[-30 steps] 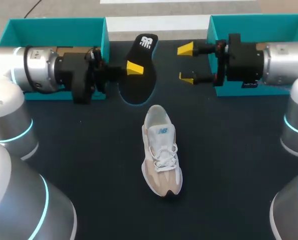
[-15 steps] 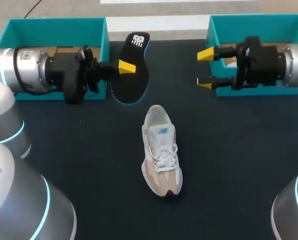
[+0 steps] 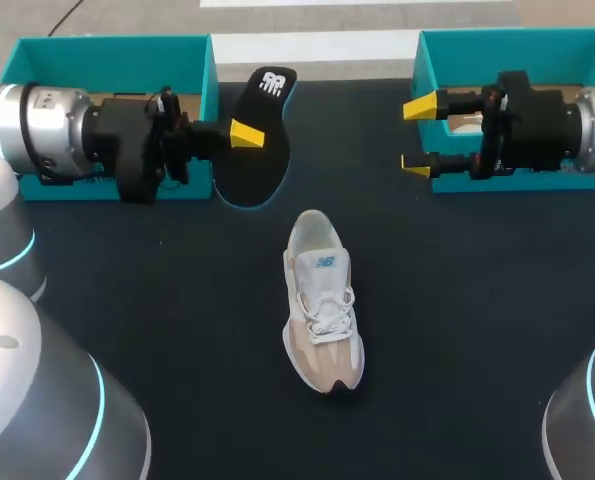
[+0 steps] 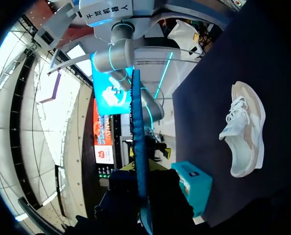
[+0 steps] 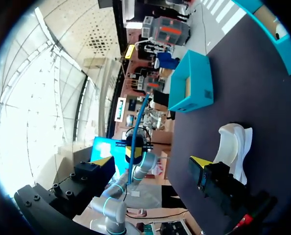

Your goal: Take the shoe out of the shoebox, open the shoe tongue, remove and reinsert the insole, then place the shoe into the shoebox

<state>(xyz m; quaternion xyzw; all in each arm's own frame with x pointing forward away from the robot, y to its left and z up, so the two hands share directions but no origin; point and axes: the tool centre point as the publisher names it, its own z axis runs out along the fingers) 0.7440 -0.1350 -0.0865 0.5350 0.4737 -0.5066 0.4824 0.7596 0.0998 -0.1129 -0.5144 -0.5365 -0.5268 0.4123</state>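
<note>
- Insole [image 3: 259, 170]: black with a blue edge; a white logo [image 3: 273, 82] is printed at its far end, and no other writing on it can be made out
- Shoe [image 3: 320, 300]: white and beige, lying on its sole in the middle of the dark table [image 3: 477, 330], with the heel toward the far edge and the toe toward the robot; a small blue logo [image 3: 325, 262] sits on the tongue, above the tied laces
- Left gripper [image 3: 247, 133]: closed on the insole at about mid-length; one yellow tip lies on the face turned to the head view, and the other finger is hidden behind the insole; in the left wrist view the insole [image 4: 137, 147] runs edge-on straight out from between the fingers
- Insole relative to the shoe: apart from it, beyond the heel and to the left, just beside the near corner of the left teal box [image 3: 112, 50]
- Right gripper [image 3: 417, 136]: jaws wide apart with nothing between them, level with the front of the right teal box [image 3: 517, 42], well apart from the shoe and the insole
- Left teal box: open-topped, with a brown inner floor showing behind the left arm
- Right teal box: open-topped; a pale patch shows inside past the right fingers, and what it is cannot be told
</note>
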